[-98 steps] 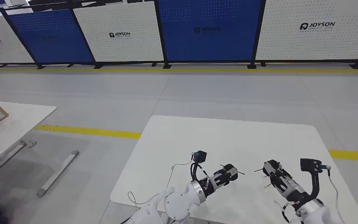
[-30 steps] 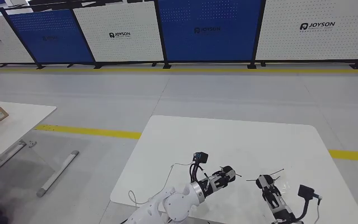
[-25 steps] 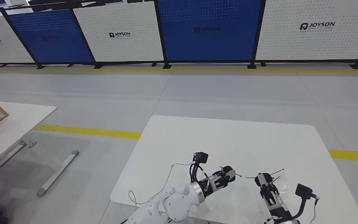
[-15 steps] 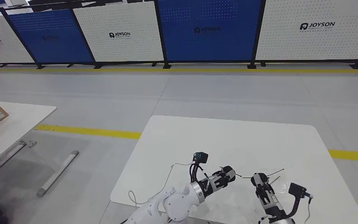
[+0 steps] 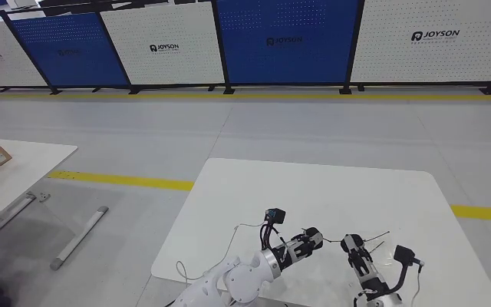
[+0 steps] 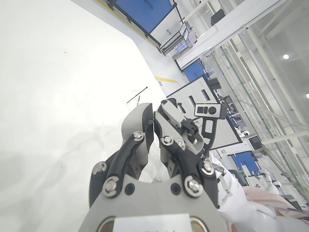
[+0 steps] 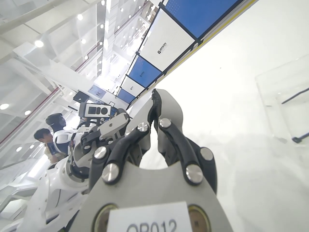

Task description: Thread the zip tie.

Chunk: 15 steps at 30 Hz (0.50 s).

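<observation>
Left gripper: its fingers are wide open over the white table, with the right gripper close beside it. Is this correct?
No. The left gripper is shut, not wide open; the left wrist view shows it. It is over the white table, with the right gripper close beside it.

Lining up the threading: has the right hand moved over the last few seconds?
Yes. In the top view the right hand has drifted away from the table's right edge, closing in on the left hand.

blue-white partition panels (image 5: pixel 284 42), grey floor (image 5: pixel 230 130), yellow line (image 5: pixel 123 181)
</observation>
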Each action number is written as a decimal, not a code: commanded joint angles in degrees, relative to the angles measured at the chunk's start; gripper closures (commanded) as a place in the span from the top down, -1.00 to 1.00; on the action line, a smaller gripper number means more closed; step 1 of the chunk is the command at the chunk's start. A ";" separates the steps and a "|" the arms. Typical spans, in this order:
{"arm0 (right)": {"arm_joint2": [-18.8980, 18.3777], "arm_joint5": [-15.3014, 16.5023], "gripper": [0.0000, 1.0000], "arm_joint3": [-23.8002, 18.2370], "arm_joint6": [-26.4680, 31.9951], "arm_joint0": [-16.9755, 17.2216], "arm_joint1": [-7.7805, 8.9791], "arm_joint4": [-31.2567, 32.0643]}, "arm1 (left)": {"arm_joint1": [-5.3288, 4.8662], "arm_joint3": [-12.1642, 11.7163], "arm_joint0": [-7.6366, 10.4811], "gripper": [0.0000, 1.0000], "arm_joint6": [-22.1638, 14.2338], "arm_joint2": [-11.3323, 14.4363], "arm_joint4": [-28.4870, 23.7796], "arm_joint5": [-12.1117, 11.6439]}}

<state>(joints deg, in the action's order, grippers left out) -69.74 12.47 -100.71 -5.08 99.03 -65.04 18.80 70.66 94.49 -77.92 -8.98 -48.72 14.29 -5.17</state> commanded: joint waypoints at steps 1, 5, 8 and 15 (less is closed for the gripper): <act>-0.02 0.01 -1.00 -0.02 -0.02 0.02 0.01 0.00 | 0.00 0.00 0.00 -1.00 0.00 0.00 0.00 0.00; -0.31 0.12 -1.00 -0.10 -0.60 0.08 -0.10 -0.52 | 0.00 0.00 0.00 -1.00 0.00 0.00 0.00 0.00; -0.90 1.18 -1.00 -0.12 -1.12 0.58 -0.20 -1.21 | 0.00 0.00 0.00 -1.00 0.00 0.00 0.00 0.00; -1.46 2.34 -1.00 -0.36 0.15 1.03 -0.36 -1.47 | 0.00 0.00 0.00 -1.00 0.00 0.00 0.00 0.00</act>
<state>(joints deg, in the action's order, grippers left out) -71.17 14.70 -100.99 -5.07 99.98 -65.38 17.25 70.66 94.49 -77.92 -8.98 -48.72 14.29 -5.17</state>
